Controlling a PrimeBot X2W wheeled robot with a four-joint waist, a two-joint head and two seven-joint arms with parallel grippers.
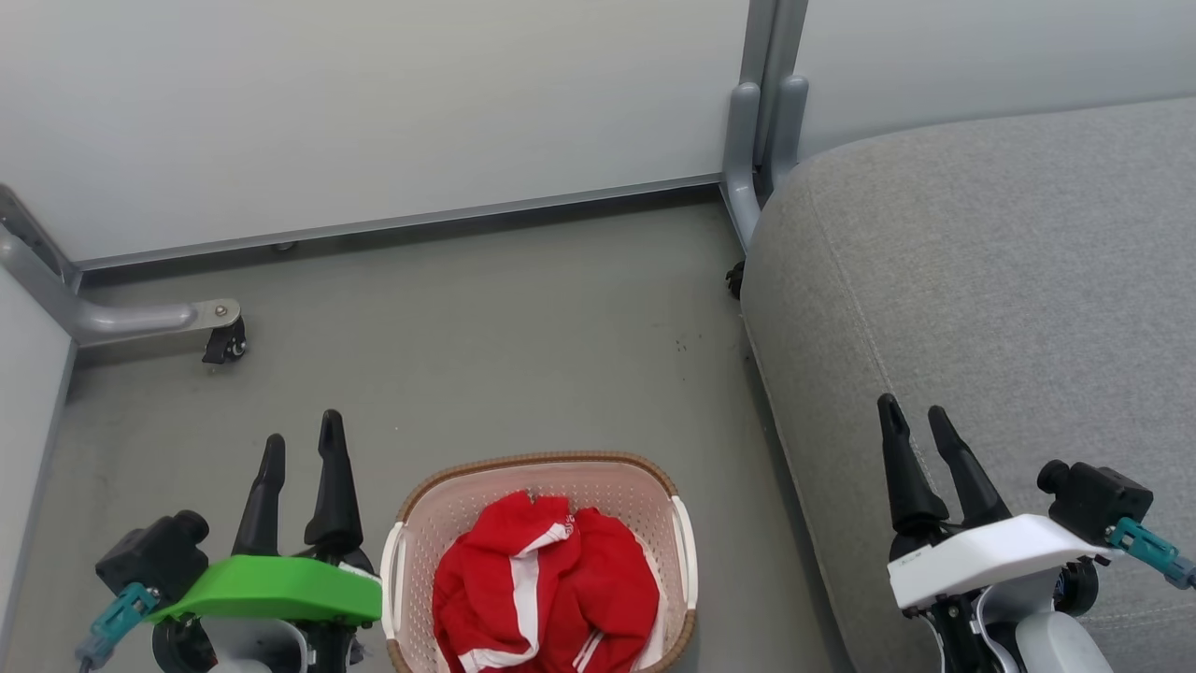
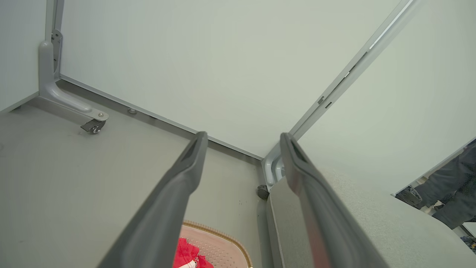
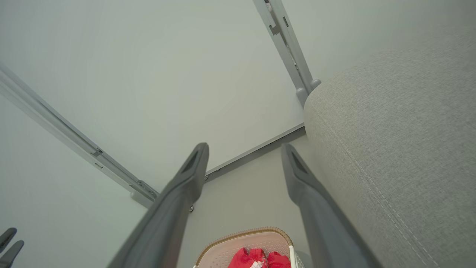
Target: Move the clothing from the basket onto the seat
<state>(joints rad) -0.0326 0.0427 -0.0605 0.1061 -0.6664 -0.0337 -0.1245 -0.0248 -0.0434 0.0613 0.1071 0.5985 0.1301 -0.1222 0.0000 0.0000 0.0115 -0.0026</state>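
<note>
Two grippers are hovering empty, fingers spread: the left gripper (image 1: 302, 428) beside the cream perforated plastic basket (image 1: 537, 460), the right gripper (image 1: 913, 408) over the large grey woven seat (image 1: 1009, 280). Bright red white-striped clothing (image 1: 547, 584) is lying bunched inside it; fabric snagging the holes could drag the basket along.

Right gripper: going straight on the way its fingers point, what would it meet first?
Probably the pale grey wall panel, near its base. The right gripper is open, and the large grey woven-fabric seat lies close beside that line; depth is unclear.
</note>
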